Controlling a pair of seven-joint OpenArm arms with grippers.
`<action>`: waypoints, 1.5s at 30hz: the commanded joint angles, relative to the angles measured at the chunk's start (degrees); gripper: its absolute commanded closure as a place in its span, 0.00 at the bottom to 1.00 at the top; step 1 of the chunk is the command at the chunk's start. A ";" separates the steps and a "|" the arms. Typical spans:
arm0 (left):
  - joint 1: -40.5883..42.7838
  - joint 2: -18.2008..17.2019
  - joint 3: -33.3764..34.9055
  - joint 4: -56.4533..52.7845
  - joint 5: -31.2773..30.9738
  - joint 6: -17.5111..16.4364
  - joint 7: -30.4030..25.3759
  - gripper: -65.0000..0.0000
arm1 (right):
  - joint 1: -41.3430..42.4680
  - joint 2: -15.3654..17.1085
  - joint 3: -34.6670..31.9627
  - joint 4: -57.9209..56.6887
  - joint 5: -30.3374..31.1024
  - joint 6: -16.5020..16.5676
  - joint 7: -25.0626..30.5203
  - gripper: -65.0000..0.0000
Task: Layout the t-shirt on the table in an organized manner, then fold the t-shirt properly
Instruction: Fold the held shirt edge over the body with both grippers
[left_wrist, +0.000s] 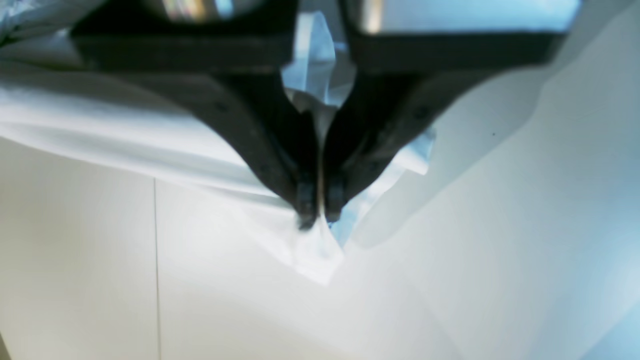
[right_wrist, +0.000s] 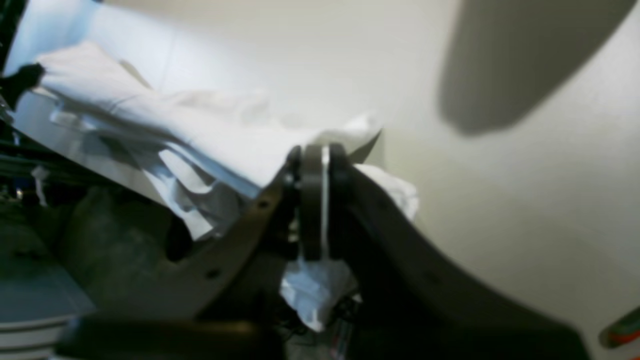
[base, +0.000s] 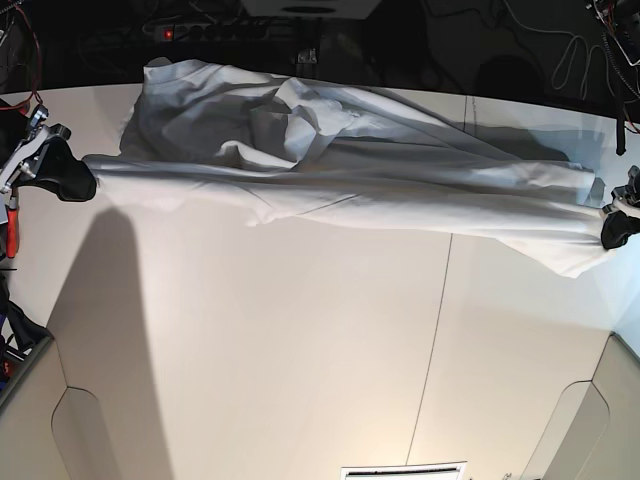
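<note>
Base view: the large plain white wrinkled cotton t-shirt (base: 340, 180) hangs stretched between my two arms across the far half of the wide matte off-white table (base: 300, 370), its upper folds bunched toward the far edge. My right gripper (base: 85, 180), at that view's left, is closed on one end of the cloth; my left gripper (base: 612, 225), at the view's right, is closed on the other end.

Left wrist view: my left fingers (left_wrist: 305, 200) are pressed together with a corner of white fabric pinched between them and poking out below the tips; a thin dark seam line (left_wrist: 156, 260) runs along the tabletop beside them.

Right wrist view: my right fingers (right_wrist: 310, 200) clamp a fold of the shirt, with loose cloth spilling behind them.

Surroundings: beyond the far edge lie a black power strip (base: 215, 30) and tangled cables (base: 575, 55). The near half of the tabletop lies bare, crossed only by a seam line and the arm's shadow.
</note>
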 joint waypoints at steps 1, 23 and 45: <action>-0.61 -1.44 -0.39 1.05 -0.52 0.90 -1.90 1.00 | -0.48 0.96 0.92 0.92 1.09 0.20 0.37 1.00; -1.14 -1.16 14.43 0.81 13.33 10.40 -11.58 1.00 | -10.78 -0.81 0.72 -3.61 -4.17 -0.04 0.61 1.00; -6.62 -1.18 16.83 -6.95 16.55 10.10 -12.22 0.74 | -7.45 -0.94 -3.74 -17.40 -6.64 -0.09 5.22 0.68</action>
